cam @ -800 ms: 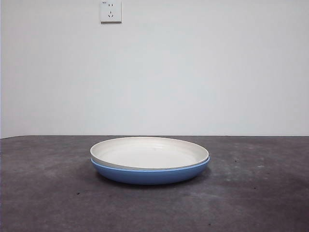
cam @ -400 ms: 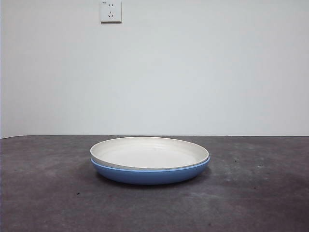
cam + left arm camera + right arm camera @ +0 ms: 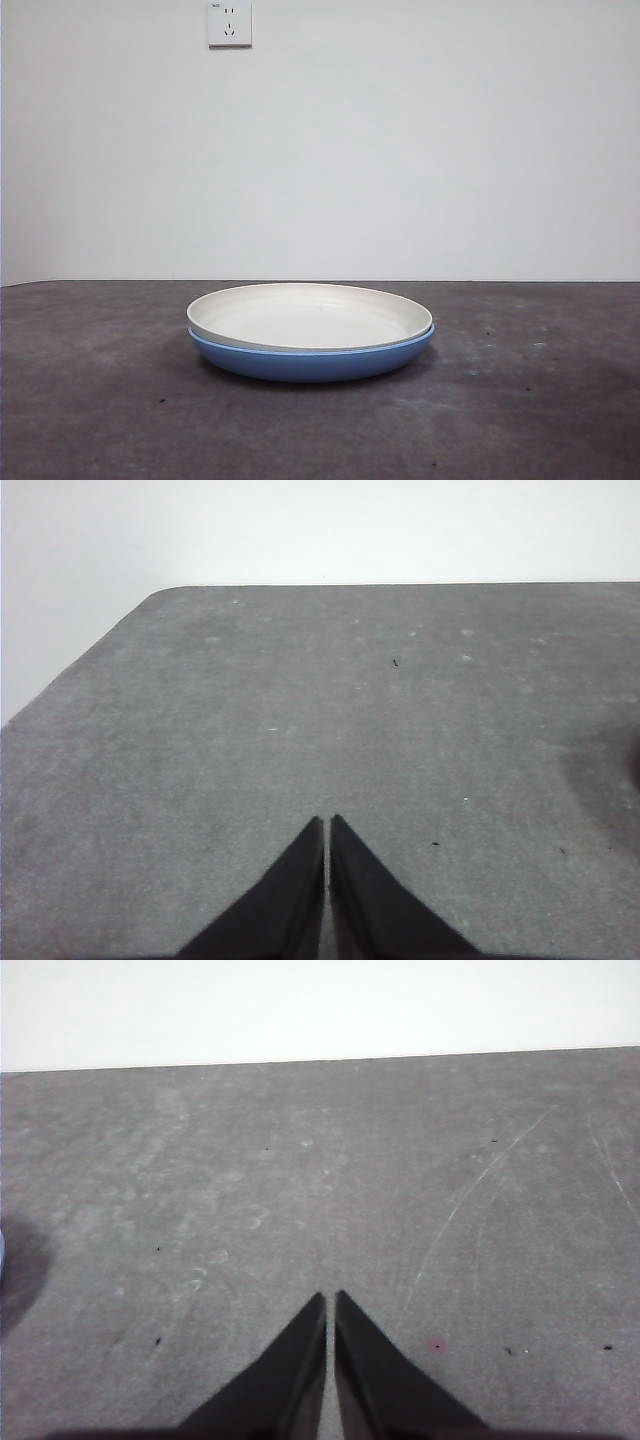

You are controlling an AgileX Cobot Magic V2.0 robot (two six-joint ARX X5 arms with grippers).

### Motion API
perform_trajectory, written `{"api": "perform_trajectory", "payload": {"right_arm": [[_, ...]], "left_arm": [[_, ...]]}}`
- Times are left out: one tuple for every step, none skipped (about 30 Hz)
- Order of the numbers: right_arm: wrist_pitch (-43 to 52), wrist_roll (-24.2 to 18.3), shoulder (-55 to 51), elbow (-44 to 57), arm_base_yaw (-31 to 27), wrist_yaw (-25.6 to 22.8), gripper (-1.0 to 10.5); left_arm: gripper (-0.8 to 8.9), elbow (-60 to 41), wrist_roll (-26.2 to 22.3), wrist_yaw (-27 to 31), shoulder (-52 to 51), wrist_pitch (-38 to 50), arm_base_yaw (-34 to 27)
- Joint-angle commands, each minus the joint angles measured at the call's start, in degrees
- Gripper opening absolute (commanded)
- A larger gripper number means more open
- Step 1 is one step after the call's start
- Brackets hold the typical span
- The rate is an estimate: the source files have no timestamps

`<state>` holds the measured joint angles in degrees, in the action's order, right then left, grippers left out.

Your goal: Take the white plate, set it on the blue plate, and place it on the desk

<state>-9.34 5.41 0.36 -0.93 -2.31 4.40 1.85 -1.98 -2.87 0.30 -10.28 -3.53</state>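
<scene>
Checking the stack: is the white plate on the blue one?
Yes: the white plate sits nested in the blue plate.

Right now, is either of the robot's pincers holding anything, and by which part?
Nothing is held. The left pincer and right pincer are both shut over bare desk. The white plate sits nested in the blue plate, untouched.
</scene>
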Motion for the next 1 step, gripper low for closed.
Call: {"api": "perform_trajectory", "payload": {"right_arm": [[0.6,0.6,-0.2,0.3,0.0,0.0,0.1]], "left_arm": [[0.1,-1.2,0.5,0.1,-0.1,-0.4,-0.2]]}}
